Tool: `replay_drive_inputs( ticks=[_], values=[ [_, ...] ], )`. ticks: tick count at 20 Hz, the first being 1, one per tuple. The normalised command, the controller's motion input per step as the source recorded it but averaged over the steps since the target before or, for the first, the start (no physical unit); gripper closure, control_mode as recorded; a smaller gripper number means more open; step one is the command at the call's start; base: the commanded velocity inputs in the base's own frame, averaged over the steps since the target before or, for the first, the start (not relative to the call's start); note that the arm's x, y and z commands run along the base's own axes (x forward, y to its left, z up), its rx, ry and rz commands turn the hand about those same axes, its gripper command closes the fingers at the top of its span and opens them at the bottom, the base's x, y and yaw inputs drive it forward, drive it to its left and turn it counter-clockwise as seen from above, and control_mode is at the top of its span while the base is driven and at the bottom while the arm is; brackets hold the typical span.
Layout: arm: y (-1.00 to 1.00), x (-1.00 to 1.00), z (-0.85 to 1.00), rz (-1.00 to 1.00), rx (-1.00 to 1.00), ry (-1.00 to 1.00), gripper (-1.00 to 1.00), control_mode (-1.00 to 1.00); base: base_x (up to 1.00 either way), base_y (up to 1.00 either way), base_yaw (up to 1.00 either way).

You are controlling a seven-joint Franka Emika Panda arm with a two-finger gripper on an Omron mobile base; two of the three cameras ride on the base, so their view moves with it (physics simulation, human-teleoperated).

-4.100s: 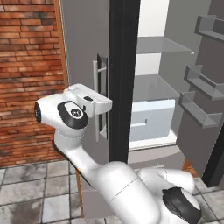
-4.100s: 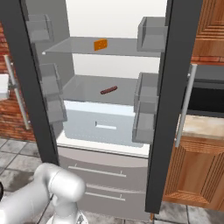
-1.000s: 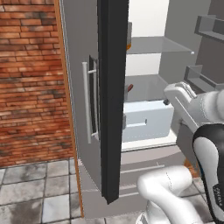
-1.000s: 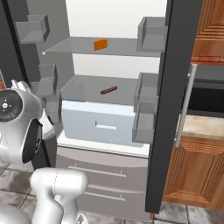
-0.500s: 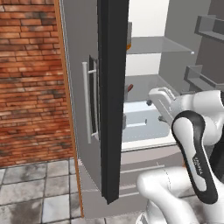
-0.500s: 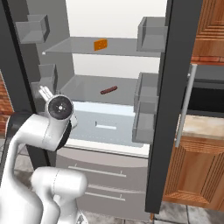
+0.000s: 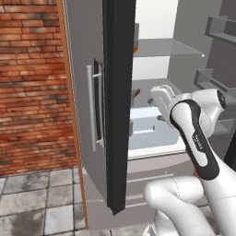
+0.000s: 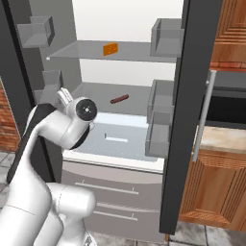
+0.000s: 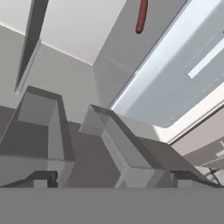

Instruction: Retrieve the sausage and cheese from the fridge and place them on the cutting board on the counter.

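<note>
The fridge [image 8: 120,139] stands with both doors open. A brown-red sausage [image 8: 119,99] lies on the lower glass shelf above the pale drawer; it also shows in the hand view as the sausage [image 9: 141,16] at the top. The orange cheese [image 8: 110,49] sits on the upper shelf. My gripper [image 9: 113,179] is open with nothing between its fingertips [image 9: 41,177], low at the left side of the opening, facing the left door's bins. In the left base view the gripper [image 7: 154,108] hangs before the drawer, right of the sausage [image 7: 137,92]. The cutting board is out of view.
The left door's dark edge [image 7: 120,106] stands close to the arm's left. Grey door bins [image 9: 113,140] lie right ahead of the hand, more bins [image 8: 161,125] on the right door. The counter [image 8: 218,139] and black appliance [image 8: 226,105] are at right. A brick wall [image 7: 32,83] is at left.
My hand has left the left door's handle and the door stands wider. Over the last second the arm has swung in toward the fridge opening, near the drawer. The gripper stays open.
</note>
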Motion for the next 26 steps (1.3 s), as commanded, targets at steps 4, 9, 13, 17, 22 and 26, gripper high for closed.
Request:
replay_drive_inputs(
  ticks=[4,9,13,17,22,26],
  values=[
    [0.01,0.58,-0.06,0.03,0.06,0.0,-1.0,-1.0,0.0,0.0,0.0],
    [0.2,0.41,-0.13,0.06,0.05,-0.07,-1.0,-1.0,0.0,0.0,0.0],
    [0.34,0.22,-0.01,0.08,0.07,-0.08,-1.0,-1.0,0.0,0.0,0.0],
    [0.43,0.17,0.0,0.12,0.05,-0.05,-1.0,-1.0,0.0,0.0,0.0],
    [0.31,0.11,0.0,0.17,0.07,-0.02,-1.0,-1.0,0.0,0.0,0.0],
    [0.26,-0.03,-0.01,0.23,0.05,-0.01,-1.0,-1.0,0.0,0.0,0.0]
  ],
)
